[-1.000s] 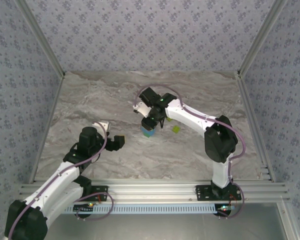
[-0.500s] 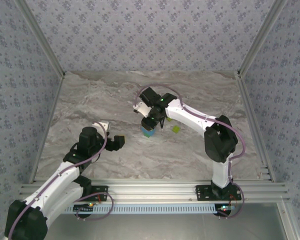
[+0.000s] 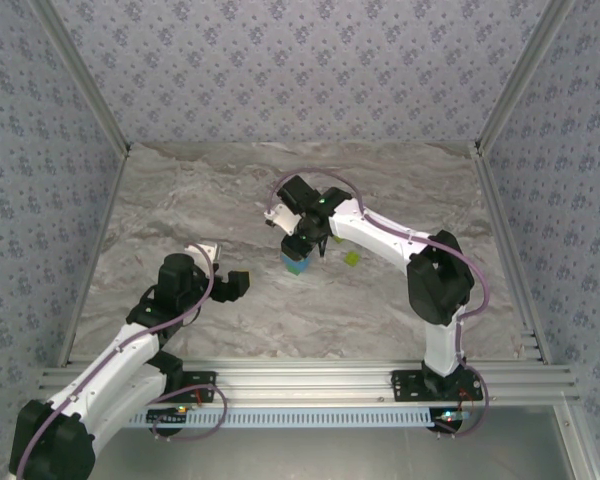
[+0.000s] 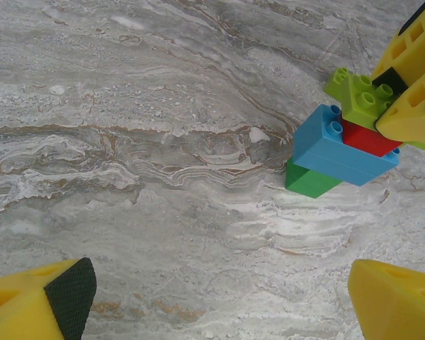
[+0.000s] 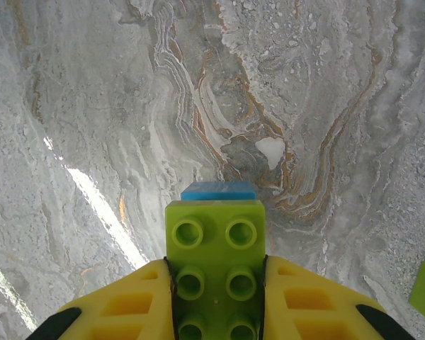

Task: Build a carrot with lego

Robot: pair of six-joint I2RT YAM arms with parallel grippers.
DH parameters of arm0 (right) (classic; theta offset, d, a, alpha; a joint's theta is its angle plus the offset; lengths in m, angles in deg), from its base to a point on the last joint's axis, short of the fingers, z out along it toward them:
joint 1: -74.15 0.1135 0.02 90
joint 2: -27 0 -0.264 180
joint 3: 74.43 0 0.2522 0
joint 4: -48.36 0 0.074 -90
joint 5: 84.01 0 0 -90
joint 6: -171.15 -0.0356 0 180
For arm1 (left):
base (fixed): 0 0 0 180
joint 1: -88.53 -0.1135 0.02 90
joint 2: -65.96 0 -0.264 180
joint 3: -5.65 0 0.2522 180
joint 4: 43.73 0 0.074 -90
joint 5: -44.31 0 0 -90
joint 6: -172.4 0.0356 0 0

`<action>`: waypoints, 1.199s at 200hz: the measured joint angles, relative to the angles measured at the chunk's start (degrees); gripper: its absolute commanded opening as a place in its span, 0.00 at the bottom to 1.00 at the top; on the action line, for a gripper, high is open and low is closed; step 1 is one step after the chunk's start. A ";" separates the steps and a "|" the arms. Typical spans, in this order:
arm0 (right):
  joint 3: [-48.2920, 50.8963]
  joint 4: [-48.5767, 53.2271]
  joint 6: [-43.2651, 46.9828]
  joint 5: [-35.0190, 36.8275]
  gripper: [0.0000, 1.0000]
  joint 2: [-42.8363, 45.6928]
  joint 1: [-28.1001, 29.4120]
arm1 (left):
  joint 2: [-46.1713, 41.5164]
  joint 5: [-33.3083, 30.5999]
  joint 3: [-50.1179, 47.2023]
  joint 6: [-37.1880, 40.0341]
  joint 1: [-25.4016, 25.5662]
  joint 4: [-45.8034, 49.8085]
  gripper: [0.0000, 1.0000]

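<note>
Plainly the work sits near the middle of the table [image 3: 180, 210], where the carrot [image 3: 297, 264] stands as a short stack: seen from the left wrist, a green brick [image 4: 308, 180] rests on the marble, with a blue brick [image 4: 340, 149] across it, a red brick [image 4: 368, 138] above that and a lime brick [image 4: 365, 99] on top. The right gripper [image 5: 214, 297] comes down from above with its yellow fingers [image 5: 127, 304] clamped on either side of that lime brick [image 5: 214, 273] – a grip on the flanks that leaves the studs free and keeps the piece square over the blue edge [image 5: 218, 191] showing beneath it. I judge this to be the pressing-on step; whether the lime brick is fully seated cannot be told, and the stack looks a little askew from the left wrist, so a straight downward push seems wiser than any sideways pull. The left gripper [image 4: 219, 304] hangs low beside the stack, its jaws wide apart and holding nothing, probably kept back so as not to crowd the other arm – though near enough to steady the base. A loose lime piece [image 3: 352, 258] lies just right of the stack, likely the next to go on.
</note>
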 measured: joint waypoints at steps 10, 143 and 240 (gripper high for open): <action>0.31 -0.20 0.00 0.00 0.28 0.02 0.00 | 0.00 0.00 0.00 0.00 0.00 0.00 0.93; -3.17 4.15 -0.02 0.00 0.27 -0.26 -0.04 | 0.00 0.00 0.00 0.00 0.00 0.00 0.93; -7.74 9.62 -0.09 0.50 0.27 -1.22 0.70 | 0.00 0.00 0.00 0.00 0.00 0.00 0.93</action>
